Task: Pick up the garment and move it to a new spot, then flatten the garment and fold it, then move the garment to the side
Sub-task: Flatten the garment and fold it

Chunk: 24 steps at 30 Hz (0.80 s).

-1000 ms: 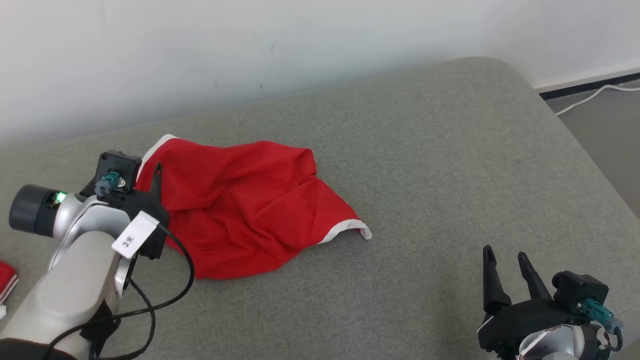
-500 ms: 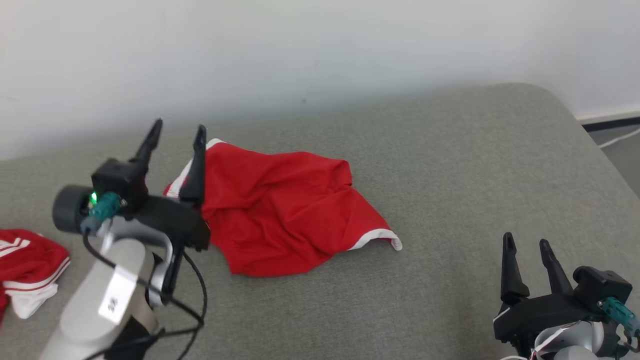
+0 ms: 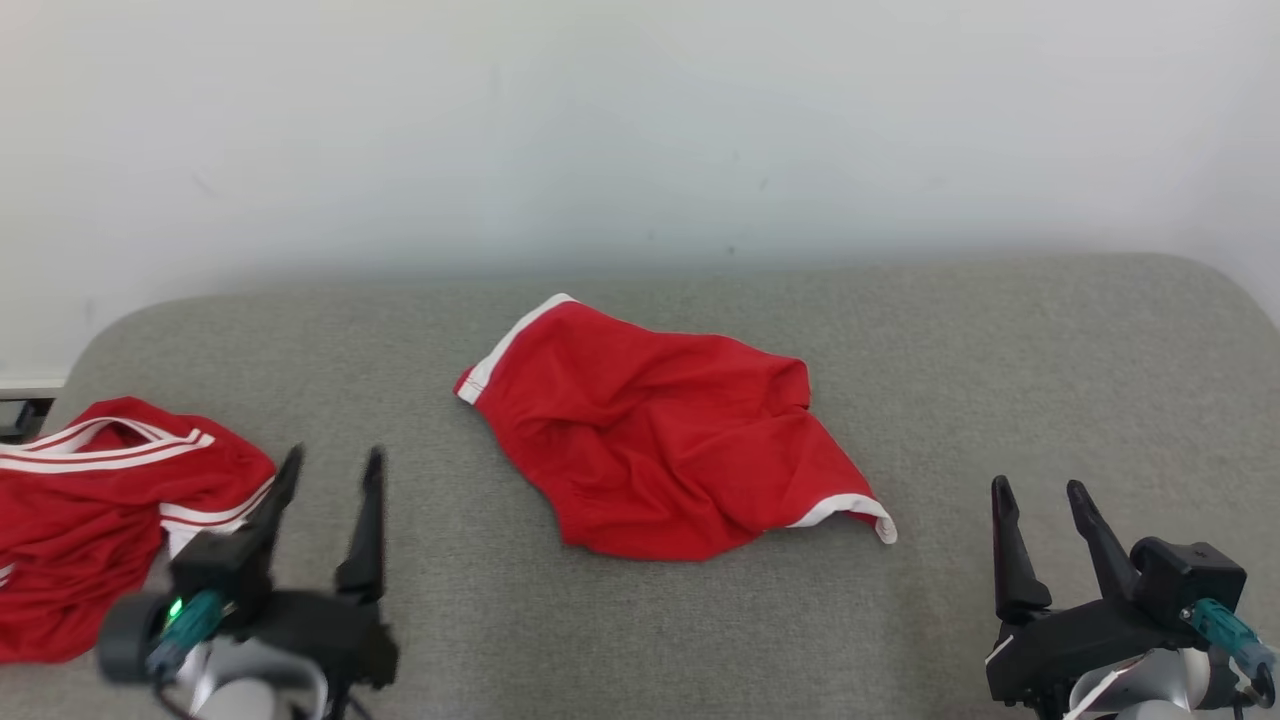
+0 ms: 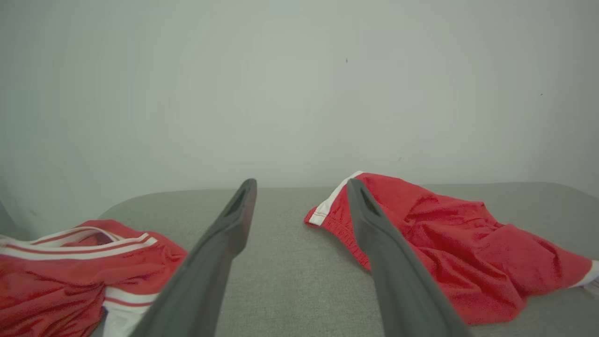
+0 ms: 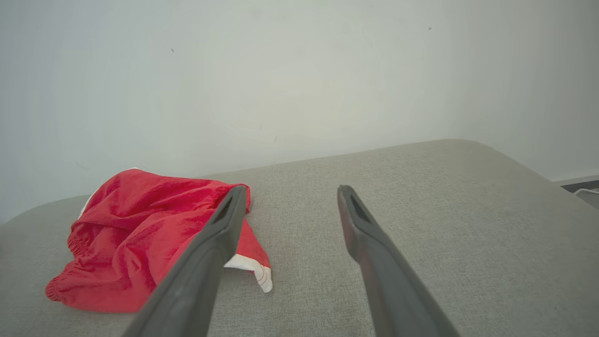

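Observation:
The garment [image 3: 660, 450], red with white trim, lies crumpled in the middle of the grey cushion [image 3: 1000, 350]. My left gripper [image 3: 334, 458] is at the lower left, open and empty, well short of the garment's white-edged left corner. In the left wrist view the garment [image 4: 444, 252] lies ahead and to the right of the open left gripper [image 4: 302, 183]. My right gripper [image 3: 1038, 490] stands open and empty at the lower right, apart from the garment's white hem corner. The right wrist view has the garment [image 5: 135, 243] to the left of the right gripper [image 5: 292, 189].
A second red garment [image 3: 90, 500] with white stripes lies bunched at the cushion's left end, and it appears in the left wrist view [image 4: 70, 271] too. A pale wall [image 3: 600, 130] runs behind the cushion. Bare grey fabric stretches to the right of the middle garment.
The head camera has swung left, bringing the striped garment into view. My left arm has drawn back from the garment's left edge to the lower left. The garment has stayed put, and the right gripper has shifted and risen a little.

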### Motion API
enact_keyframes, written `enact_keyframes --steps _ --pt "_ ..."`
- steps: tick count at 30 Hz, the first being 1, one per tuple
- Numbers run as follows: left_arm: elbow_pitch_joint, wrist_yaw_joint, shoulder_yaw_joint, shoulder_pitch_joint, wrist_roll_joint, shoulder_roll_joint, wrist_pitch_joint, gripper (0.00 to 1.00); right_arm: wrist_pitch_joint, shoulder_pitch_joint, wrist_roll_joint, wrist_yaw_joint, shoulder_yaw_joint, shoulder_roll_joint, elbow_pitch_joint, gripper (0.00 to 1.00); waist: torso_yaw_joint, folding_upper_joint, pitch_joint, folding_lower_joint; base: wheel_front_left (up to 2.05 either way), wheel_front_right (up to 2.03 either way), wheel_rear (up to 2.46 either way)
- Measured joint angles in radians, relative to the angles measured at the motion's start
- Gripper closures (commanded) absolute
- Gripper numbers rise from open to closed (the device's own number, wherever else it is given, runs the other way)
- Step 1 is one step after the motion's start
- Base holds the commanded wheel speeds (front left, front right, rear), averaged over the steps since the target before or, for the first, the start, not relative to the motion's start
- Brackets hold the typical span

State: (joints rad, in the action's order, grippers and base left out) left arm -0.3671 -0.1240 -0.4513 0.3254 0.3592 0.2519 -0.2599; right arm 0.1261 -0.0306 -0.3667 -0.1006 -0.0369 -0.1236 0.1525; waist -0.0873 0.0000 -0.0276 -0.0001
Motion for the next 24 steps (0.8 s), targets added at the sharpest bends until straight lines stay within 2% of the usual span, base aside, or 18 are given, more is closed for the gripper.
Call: enact_keyframes --steps 4,7,24 --pt "0.016 0.000 0.136 -0.120 -0.002 -0.017 0.000 0.00 -0.005 0.001 0.005 0.005 -0.013 -0.001 -0.003 0.00 0.030 -0.0001 -0.024 0.0000 0.00 0.00 0.00" --pt "0.046 0.000 0.185 -0.190 -0.018 -0.041 0.001 0.00 -0.013 0.001 0.008 0.012 -0.026 -0.001 -0.007 0.00 0.045 0.0000 -0.038 0.0000 0.00 0.00 0.00" --pt "0.167 0.000 0.193 -0.358 -0.035 -0.031 0.132 0.00 -0.038 0.074 0.015 0.007 -0.024 0.007 -0.001 0.00 0.031 0.0000 -0.040 0.0000 0.00 0.00 0.00"
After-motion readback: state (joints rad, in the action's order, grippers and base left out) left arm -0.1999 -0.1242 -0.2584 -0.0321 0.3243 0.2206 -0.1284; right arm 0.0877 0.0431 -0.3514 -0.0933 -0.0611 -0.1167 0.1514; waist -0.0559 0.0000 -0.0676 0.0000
